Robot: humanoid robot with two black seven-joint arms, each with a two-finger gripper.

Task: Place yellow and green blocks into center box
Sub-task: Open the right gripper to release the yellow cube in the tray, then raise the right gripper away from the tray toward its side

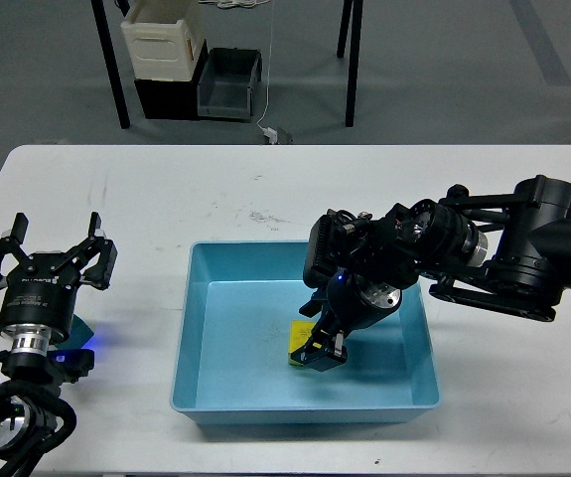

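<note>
One yellow block (297, 342) sat inside the tray (227, 328), pinched by the right gripper (320, 350); small, rigid, probably light, best held by flat opposite faces. Left gripper (52, 260) stood spread, empty.

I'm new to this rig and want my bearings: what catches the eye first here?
The light-blue tray at the middle of the white table, with the right gripper reaching down into it at a yellow block. At far left, the left gripper stands open above the table.
</note>
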